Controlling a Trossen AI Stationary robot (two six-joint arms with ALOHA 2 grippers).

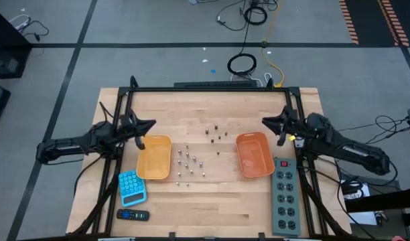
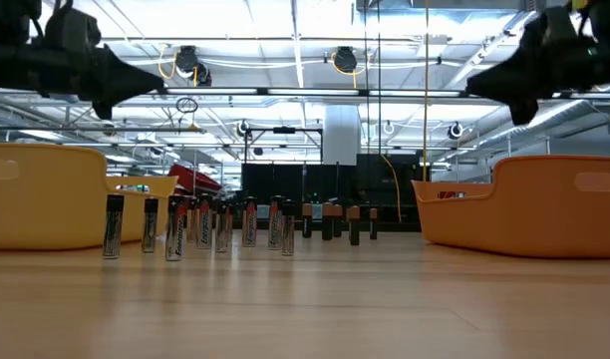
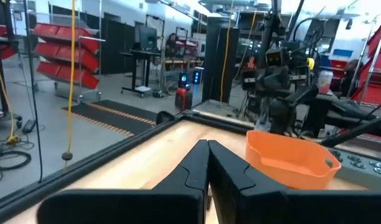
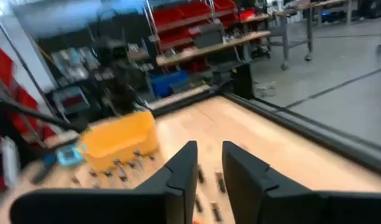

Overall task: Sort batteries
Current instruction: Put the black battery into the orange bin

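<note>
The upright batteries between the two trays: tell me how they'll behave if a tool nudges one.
The batteries stand on end, tall and narrow, so a sideways nudge would probably tip one over. They stand close together, so one falling may knock down its neighbours. Being round cylinders on a smooth wooden table, a fallen one would likely roll.

Batteries (image 1: 195,155) stand upright mid-table (image 1: 212,204), between the left tray (image 1: 155,158) and right tray (image 1: 253,154). Calculator (image 1: 130,186) sits in front of the left tray, remote (image 1: 132,215) in front of that. Power strip (image 1: 285,195) lies along the right edge.
</note>
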